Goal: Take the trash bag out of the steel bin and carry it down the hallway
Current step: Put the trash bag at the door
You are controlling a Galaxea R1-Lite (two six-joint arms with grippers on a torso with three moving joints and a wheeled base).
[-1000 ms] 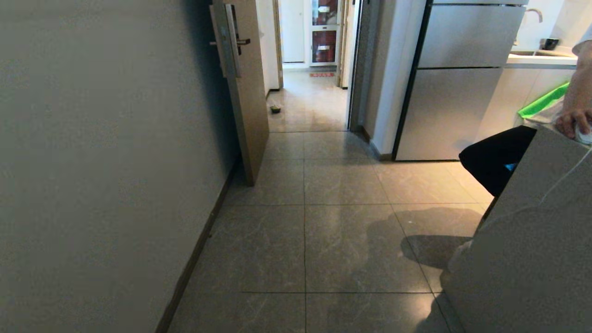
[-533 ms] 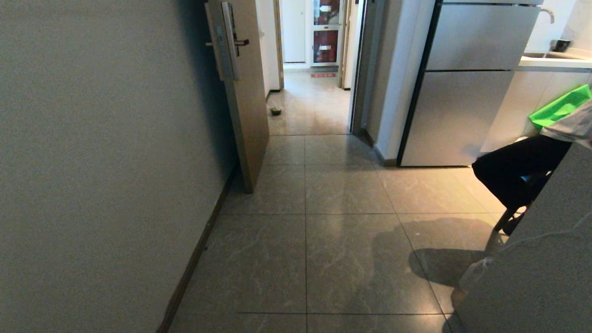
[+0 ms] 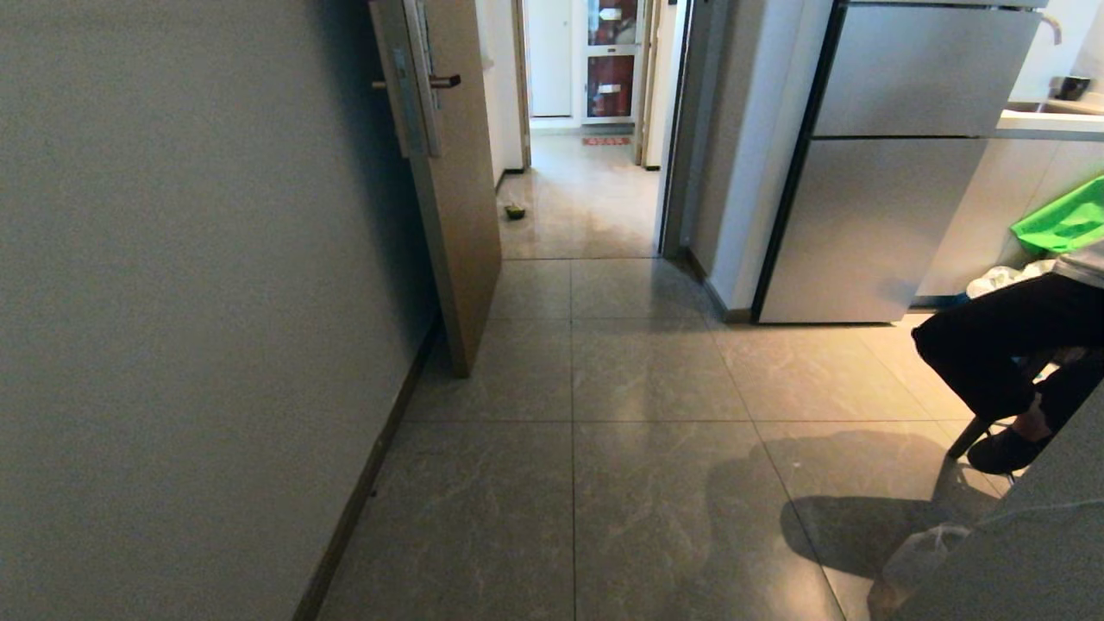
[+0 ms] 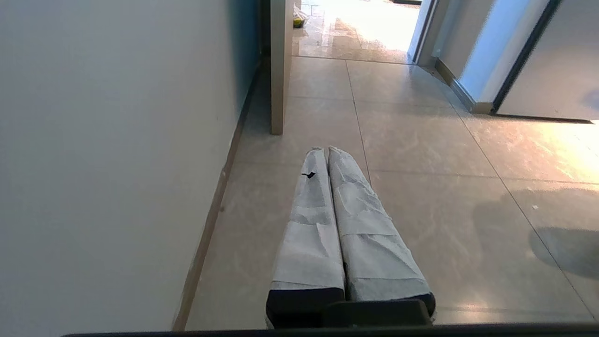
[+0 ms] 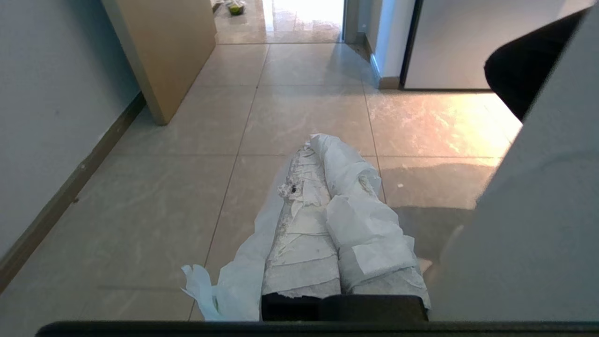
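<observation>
From the head camera we look forward and down along the hallway (image 3: 638, 414), wall on our left, the open door (image 3: 453, 190) ahead and the fridge (image 3: 871, 172) to the right. Both wrist cameras sit low, just behind their fingers, facing the same way along the floor. The left gripper (image 4: 325, 150) fills the near middle of its view, the right gripper (image 5: 314, 140) the middle of its own. All three views share the door, the tiled floor and the fridge's lower front; the left wrist sits nearer the wall.
</observation>
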